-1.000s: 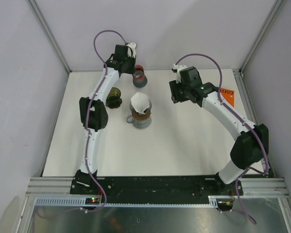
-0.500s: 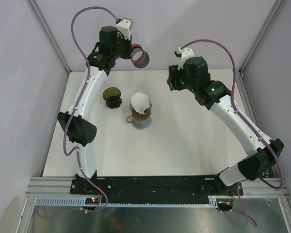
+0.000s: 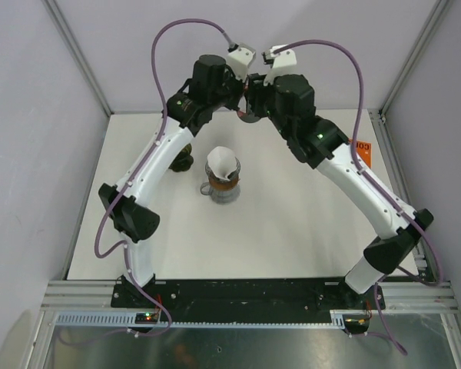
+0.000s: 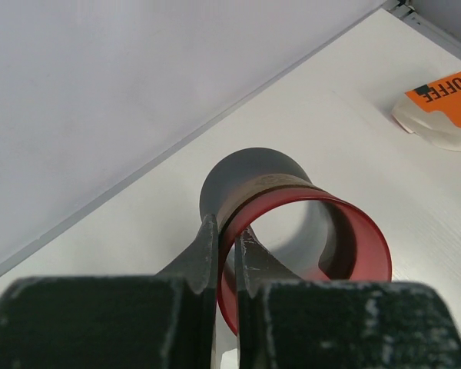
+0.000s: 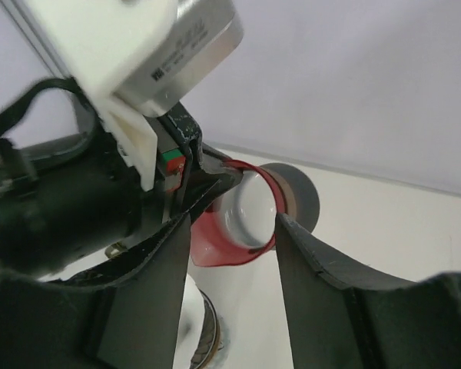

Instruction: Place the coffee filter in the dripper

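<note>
While both arms arched toward each other above the far edge of the white table [image 3: 292,223], the left gripper [image 4: 227,231] pinched the rim of a cup [image 4: 250,165], grey outside and red inside. Its jaws stood narrow, one finger inside the wall and one outside. The cup hung tilted off the table, its open mouth turned toward the left wrist camera.

The right gripper [image 5: 230,223] faced the cup from the other side with its jaws parted about halfway and holding nothing. In the right wrist view the cup showed in the gap between the two dark fingers [image 5: 315,269], just beyond their tips; whether either finger touched it could not be told.

Below and nearer, toward the middle of the table, the white paper filter [image 3: 221,161] stood open in the top of a brown-banded glass dripper [image 3: 224,192]. Neither gripper was close to it. A dark green funnel [image 3: 184,159] sat just left of the dripper, partly hidden behind the left arm. An orange-and-white coffee packet [image 3: 361,150] lay at the far right of the table, well apart from the dripper, and also showed in the corner of the left wrist view.
</note>
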Robot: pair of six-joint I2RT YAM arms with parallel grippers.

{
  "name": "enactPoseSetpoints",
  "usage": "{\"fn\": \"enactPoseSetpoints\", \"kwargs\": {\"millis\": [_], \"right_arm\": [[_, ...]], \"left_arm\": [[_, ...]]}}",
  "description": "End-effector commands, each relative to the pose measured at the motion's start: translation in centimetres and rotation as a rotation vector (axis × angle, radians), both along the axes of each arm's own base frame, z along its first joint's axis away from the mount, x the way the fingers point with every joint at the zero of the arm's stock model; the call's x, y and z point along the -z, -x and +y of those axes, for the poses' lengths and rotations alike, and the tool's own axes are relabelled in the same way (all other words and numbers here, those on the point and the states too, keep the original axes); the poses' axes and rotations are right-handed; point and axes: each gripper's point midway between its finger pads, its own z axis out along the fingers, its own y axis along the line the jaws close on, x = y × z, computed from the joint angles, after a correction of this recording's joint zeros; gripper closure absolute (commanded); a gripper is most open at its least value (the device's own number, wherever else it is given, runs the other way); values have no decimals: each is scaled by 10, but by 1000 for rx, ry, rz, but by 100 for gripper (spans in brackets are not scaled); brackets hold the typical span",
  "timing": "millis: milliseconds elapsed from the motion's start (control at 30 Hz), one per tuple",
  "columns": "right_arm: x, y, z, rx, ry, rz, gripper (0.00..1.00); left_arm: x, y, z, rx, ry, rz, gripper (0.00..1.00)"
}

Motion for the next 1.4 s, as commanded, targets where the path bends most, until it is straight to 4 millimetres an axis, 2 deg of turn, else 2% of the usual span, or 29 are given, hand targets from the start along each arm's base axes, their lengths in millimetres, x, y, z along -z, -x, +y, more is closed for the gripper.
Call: {"fn": "enactPoseSetpoints", "kwargs": {"millis": [0,233,467,633,767,933,1100,1267,1367], "right_arm": [[0,-14,3,41,-4,-13,49],[39,-29,-15,100,13,57,53],[67,-49,-35,198,82,99,60],[83,-50,-51,251,121,126,60],[75,-41,-56,247,111,113,59],[43,-19,-57,224,74,44,59],[25,-3,-62,214,31,-5,55],[23,3,-66,217,0,-22,52],[31,-1,-66,209,-10,-3,49]], "left_arm": [[-65,20,8,-14,44,-154,100],[-61,29,-3,24,59,-131,100],[-47,51,-19,114,67,-72,100],[-45,48,-15,92,42,-82,100],[-38,39,-12,60,9,-87,100],[-29,29,-13,43,-15,-83,100],[-26,26,-16,41,-19,-82,100],[-24,24,-15,34,-29,-84,100],[-27,27,-16,44,-17,-81,100]]}}
